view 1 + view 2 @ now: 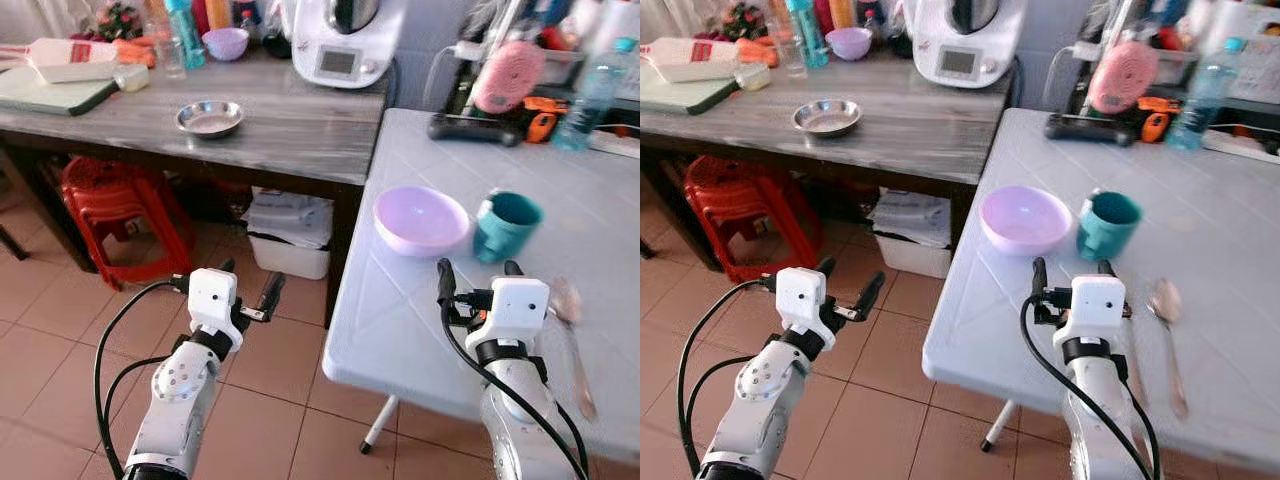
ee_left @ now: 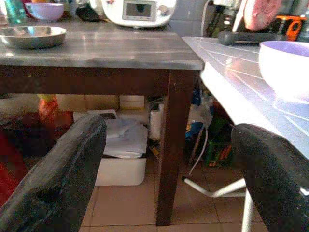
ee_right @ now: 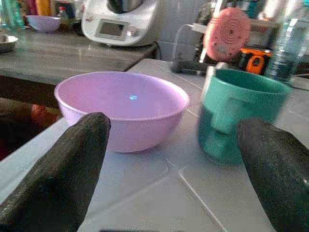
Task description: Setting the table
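On the white table (image 1: 420,330) the right gripper (image 1: 479,277) hovers spread just near of the lilac bowl (image 1: 420,220) and teal mug (image 1: 505,225), a spoon (image 1: 570,330) lying to its right, while the left gripper (image 1: 247,290), also spread, hangs over the floor.

I count two lilac bowls: one on the white surface (image 1: 400,330) at (image 1: 421,220), one far back on the wooden surface (image 1: 300,135) at (image 1: 226,43). One steel dish (image 1: 209,118), one teal mug (image 1: 505,225), one spoon (image 1: 570,320), one clear bottle (image 1: 595,95), two stacked red stools (image 1: 120,205).
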Tool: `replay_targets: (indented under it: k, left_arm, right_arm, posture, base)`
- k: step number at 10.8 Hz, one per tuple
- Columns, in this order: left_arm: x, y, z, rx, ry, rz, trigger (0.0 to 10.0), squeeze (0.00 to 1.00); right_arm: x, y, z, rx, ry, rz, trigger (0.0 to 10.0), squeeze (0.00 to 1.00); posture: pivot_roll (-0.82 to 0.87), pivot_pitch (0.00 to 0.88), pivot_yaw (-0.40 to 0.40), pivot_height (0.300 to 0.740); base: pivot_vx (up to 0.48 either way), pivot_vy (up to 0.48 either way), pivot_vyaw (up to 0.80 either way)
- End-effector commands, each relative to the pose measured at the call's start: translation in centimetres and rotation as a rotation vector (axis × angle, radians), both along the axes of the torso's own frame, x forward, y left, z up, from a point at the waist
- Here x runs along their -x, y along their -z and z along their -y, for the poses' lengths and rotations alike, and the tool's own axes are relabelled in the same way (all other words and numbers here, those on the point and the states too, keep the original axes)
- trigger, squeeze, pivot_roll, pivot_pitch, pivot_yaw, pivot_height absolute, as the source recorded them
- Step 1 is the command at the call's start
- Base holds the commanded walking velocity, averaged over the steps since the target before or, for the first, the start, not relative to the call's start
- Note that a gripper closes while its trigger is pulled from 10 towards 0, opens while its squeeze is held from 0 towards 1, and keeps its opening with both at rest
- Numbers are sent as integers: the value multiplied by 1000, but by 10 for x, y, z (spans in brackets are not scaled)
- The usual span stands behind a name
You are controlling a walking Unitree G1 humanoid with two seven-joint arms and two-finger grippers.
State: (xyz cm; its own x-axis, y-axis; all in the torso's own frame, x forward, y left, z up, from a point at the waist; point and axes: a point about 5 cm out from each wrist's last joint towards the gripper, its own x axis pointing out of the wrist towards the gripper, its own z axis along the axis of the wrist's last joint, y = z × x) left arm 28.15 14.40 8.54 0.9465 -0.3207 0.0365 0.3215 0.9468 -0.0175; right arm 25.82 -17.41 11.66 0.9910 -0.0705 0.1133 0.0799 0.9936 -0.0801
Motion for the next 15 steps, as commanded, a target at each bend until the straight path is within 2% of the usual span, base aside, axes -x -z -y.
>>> replay_targets:
  k: [1,6,12,15]
  left_arm:
    - [1,-1,0,-4,1,3,10000,0]
    - [2,-1,0,-10,6,2,10000,0]
    - [3,0,1,-9,8,-4,10000,0]
    - [4,0,0,-1,20,-4,10000,0]
  right_arm:
    - [0,-3,0,20,-8,17,10000,0]
    - [1,-6,-9,75,-71,26,10000,0]
    - [-1,-7,-13,118,-115,25,10000,0]
    - [0,-8,-19,154,-147,36,10000,0]
  posture:
    - [-26,16,-8,740]
    - [-29,21,-8,740]
    - [-29,23,-8,740]
    - [-32,26,-6,740]
  base:
    - [0,0,0]
    - [0,0,0]
    - [281,0,0]
    - [0,0,0]
